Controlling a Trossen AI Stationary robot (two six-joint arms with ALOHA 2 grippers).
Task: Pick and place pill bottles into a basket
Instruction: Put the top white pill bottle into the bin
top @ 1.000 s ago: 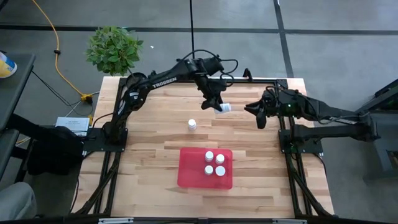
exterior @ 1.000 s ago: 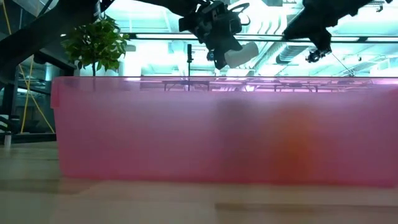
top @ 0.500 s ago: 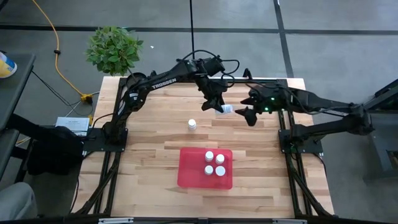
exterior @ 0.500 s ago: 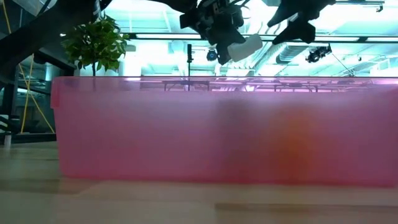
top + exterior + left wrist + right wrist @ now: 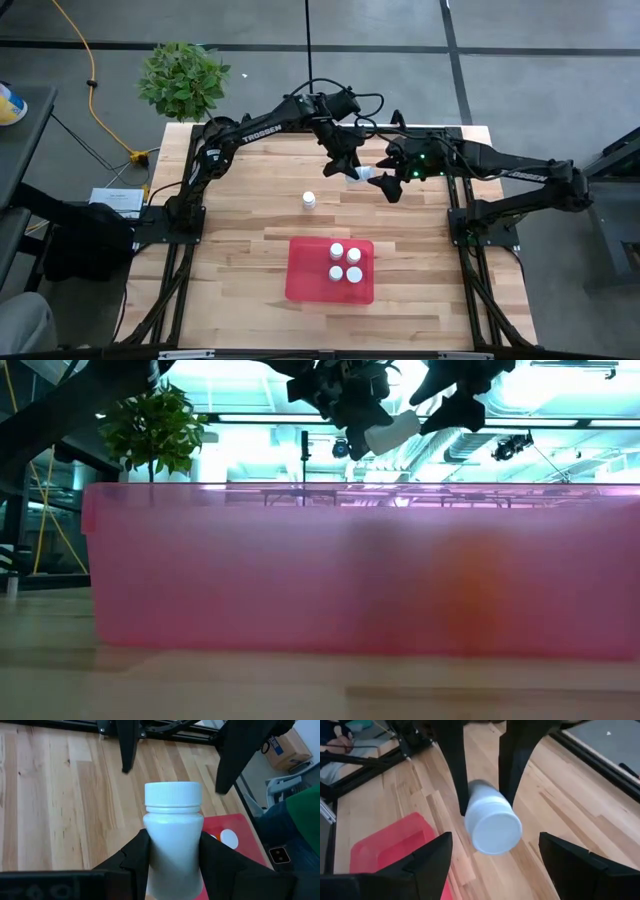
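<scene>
At upper centre of the high view, our left gripper [image 5: 352, 168] pinches a pill bottle [image 5: 364, 173] held in the air. Since a second ago our right gripper [image 5: 385, 180] came in from the right and spread, its fingers now flanking the cap; we judge a handover toward the basket [image 5: 305, 280]

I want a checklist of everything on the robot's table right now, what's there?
Surface: wooden table, bare planks.
Job's things: red tray holds four pill bottles; one bottle stands on the table; one bottle is in the air.
Clutter: nothing seen.
Grippers: left gripper shut on the raised bottle; right gripper open at its cap end.
Cables: yellow cable on the floor.
Surroundings: potted plant.
</scene>
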